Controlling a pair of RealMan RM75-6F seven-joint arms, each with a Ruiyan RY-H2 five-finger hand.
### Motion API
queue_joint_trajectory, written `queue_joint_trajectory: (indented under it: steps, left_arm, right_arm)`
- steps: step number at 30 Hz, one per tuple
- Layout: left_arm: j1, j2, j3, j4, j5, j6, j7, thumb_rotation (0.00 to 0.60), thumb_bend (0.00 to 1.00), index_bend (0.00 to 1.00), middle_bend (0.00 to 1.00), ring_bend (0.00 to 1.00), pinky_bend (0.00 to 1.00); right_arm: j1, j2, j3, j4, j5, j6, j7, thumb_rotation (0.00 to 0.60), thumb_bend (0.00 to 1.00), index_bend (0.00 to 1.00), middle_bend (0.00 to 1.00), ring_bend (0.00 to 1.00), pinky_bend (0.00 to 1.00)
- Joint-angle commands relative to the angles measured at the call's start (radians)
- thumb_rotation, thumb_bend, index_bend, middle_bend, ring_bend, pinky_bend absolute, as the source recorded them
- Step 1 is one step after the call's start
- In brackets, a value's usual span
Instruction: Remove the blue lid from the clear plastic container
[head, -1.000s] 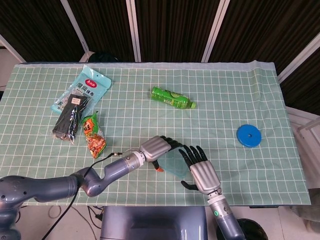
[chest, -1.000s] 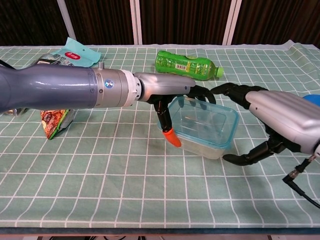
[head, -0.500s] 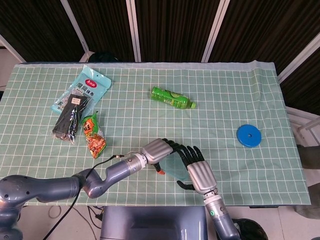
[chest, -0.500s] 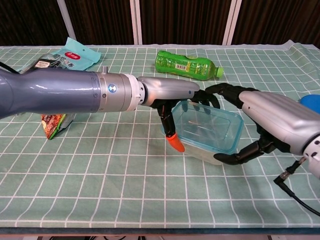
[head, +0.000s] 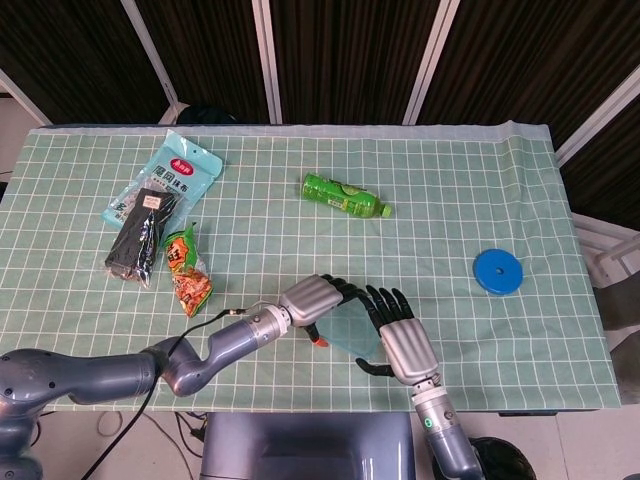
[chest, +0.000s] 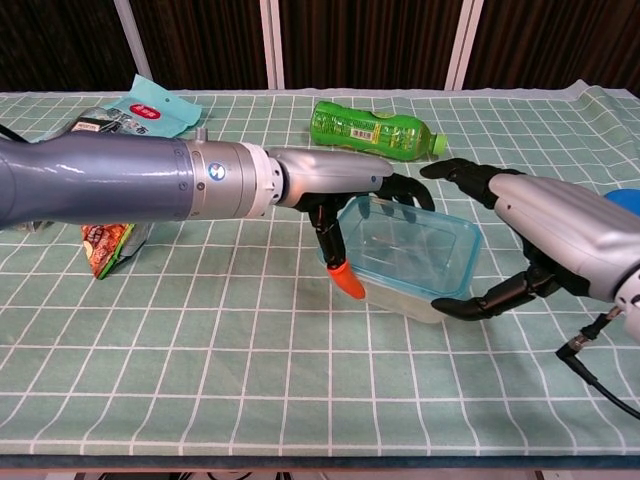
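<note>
The clear plastic container (chest: 405, 255) with a teal rim stands with its blue lid on near the table's front edge, also in the head view (head: 348, 328). My left hand (chest: 340, 190) grips its left wall, fingers hooked over the rim and the orange-tipped thumb outside. My right hand (chest: 545, 225) hovers at its right side with fingers spread above the rim, its thumb at the lower right wall. A round blue disc (head: 497, 270) lies flat on the cloth far to the right, apart from the container, and shows at the chest view's right edge (chest: 627, 198).
A green bottle (head: 345, 195) lies on its side behind the container. Snack packets (head: 185, 268), a black packet (head: 140, 235) and a pale blue pouch (head: 165, 178) lie at the left. The checked green cloth (head: 250, 240) covers the table.
My right hand's fingers have lifted off the container's far rim and spread, and the hand has drawn slightly right. The left hand keeps its hold; the container has shifted slightly.
</note>
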Motion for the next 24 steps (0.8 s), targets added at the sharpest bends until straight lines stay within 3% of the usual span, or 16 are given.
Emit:
queue_joint_trajectory:
  steps: [1, 24]
  left_arm:
    - [0.001, 0.003, 0.001, 0.000, -0.001, 0.007, 0.001, 0.600, 0.11, 0.32, 0.29, 0.29, 0.41]
    - [-0.004, 0.014, 0.020, -0.004, -0.008, 0.015, -0.002, 0.600, 0.11, 0.32, 0.29, 0.29, 0.41]
  right_arm:
    - [0.000, 0.001, -0.003, -0.003, 0.001, 0.002, 0.001, 0.600, 0.29, 0.00, 0.00, 0.00, 0.00]
    - [0.000, -0.008, 0.001, -0.003, 0.021, 0.019, 0.025, 0.600, 0.29, 0.00, 0.00, 0.00, 0.00]
